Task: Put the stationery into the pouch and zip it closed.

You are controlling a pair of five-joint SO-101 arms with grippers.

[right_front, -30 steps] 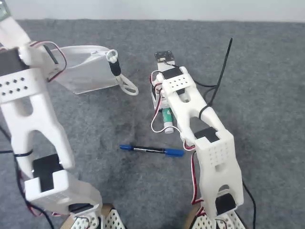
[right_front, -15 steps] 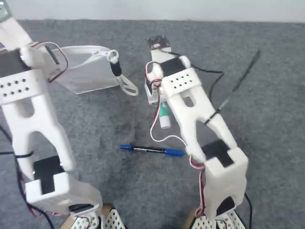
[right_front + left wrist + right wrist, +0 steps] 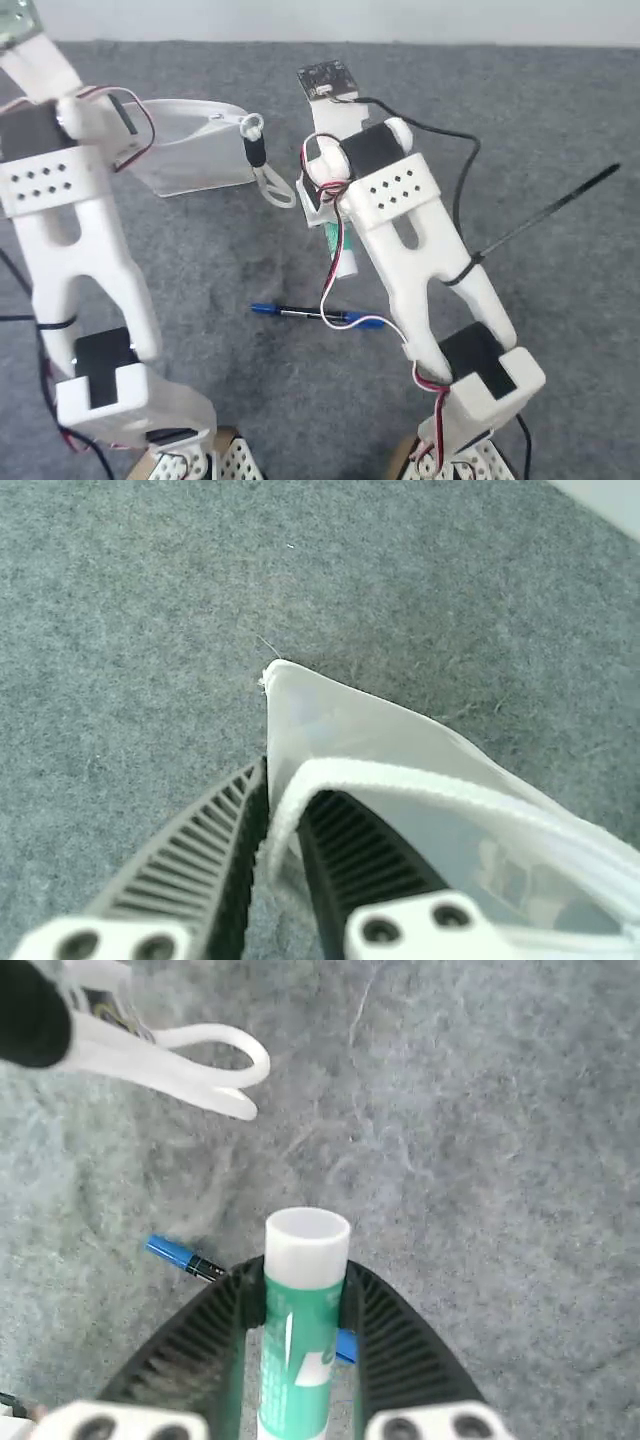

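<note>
Grey carpet [image 3: 200,280], two arms, one item gripped in each.

Left gripper [image 3: 280,790]: fingers nearly together, pinching the rim of the translucent white pouch [image 3: 190,150], which is held up at the far left of the carpet with its white pull loop [image 3: 272,186] hanging at the near corner. Right gripper [image 3: 300,1282]: fingers clamped on either side of the green and white glue stick [image 3: 300,1360], white cap outward, near the loop. Blue pen [image 3: 315,316]: flat on the carpet, well apart from the pouch.
</note>
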